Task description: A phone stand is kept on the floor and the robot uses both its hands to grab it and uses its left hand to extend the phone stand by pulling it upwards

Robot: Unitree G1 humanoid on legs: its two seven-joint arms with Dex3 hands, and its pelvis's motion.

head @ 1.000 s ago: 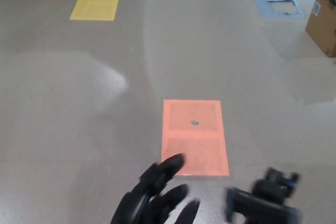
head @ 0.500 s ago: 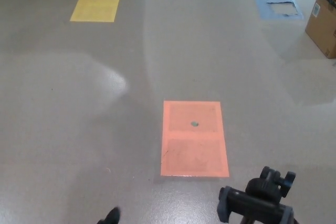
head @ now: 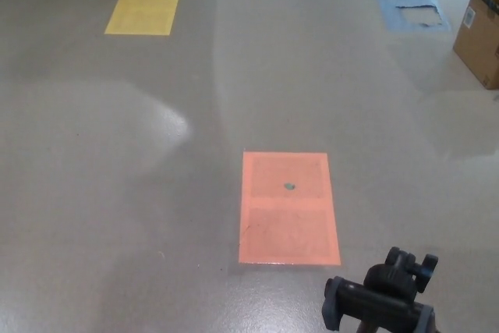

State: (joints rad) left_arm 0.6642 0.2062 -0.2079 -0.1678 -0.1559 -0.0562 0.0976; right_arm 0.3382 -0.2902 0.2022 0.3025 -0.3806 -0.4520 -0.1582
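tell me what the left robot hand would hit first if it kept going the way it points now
That can't be judged: neither robot hand shows in the head view now. Only the phone stand's top sits at the bottom edge, by the orange floor patch.

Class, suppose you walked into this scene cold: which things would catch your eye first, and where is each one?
The orange-red rectangle on the grey floor stands out first, low and slightly right of centre, with a small dark spot in its upper half. Just below it, at the bottom right edge, sits the black top of the phone stand. Farther off are a yellow rectangle at top left, a blue patch at top right, and a cardboard box at the right edge.
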